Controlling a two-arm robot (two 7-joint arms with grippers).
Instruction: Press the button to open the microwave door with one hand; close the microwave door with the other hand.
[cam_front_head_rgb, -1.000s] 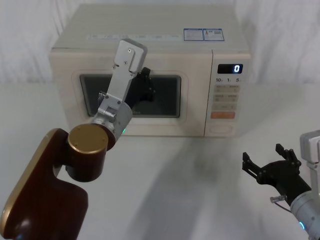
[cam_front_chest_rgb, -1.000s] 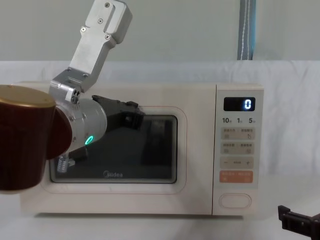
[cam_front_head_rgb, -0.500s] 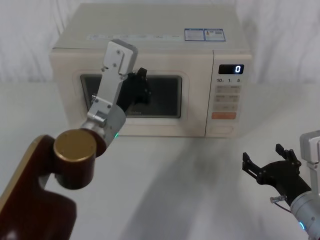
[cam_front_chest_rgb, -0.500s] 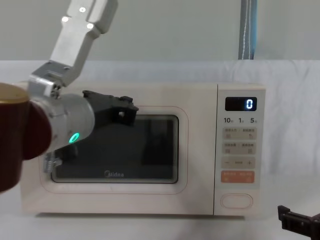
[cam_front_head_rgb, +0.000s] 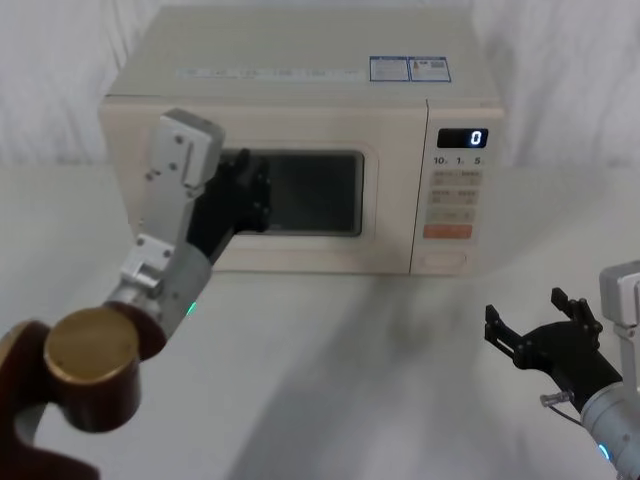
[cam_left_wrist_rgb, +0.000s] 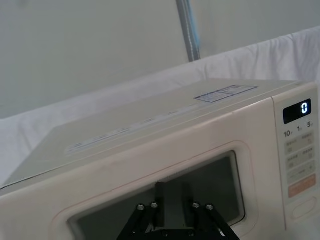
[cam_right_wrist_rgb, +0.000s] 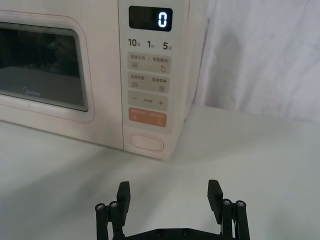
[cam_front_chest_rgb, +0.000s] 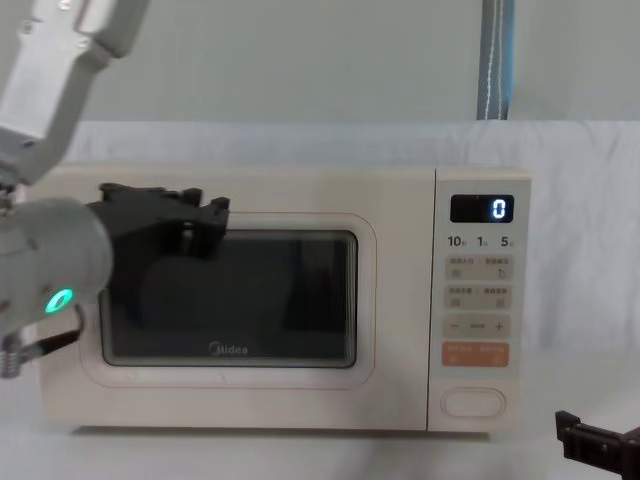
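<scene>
Hovering in front of the door (cam_front_head_rgb: 245, 200), the left gripper (cam_front_head_rgb: 243, 192) points at the glass near the window's left part; whether its black fingers are spread or together I cannot tell, and I cannot tell if it touches the panel. In the chest view the same gripper (cam_front_chest_rgb: 190, 220) sits at the window's upper left corner, its silver wrist with a green light below and its grey arm rising up and to the right. The door lies flush with the microwave (cam_front_head_rgb: 300, 140), closed. The right gripper (cam_front_head_rgb: 540, 340) rests low over the white table (cam_front_head_rgb: 350, 380), well apart from the microwave, toward the robot and to the right; its fingers (cam_right_wrist_rgb: 123, 192) are spread wide with nothing between them. Ahead of it, at the bottom of the control panel, is the button (cam_right_wrist_rgb: 146, 141), a cream oval just below the orange key (cam_right_wrist_rgb: 147, 117). The display (cam_right_wrist_rgb: 150, 18) at the panel's top reads 0.
</scene>
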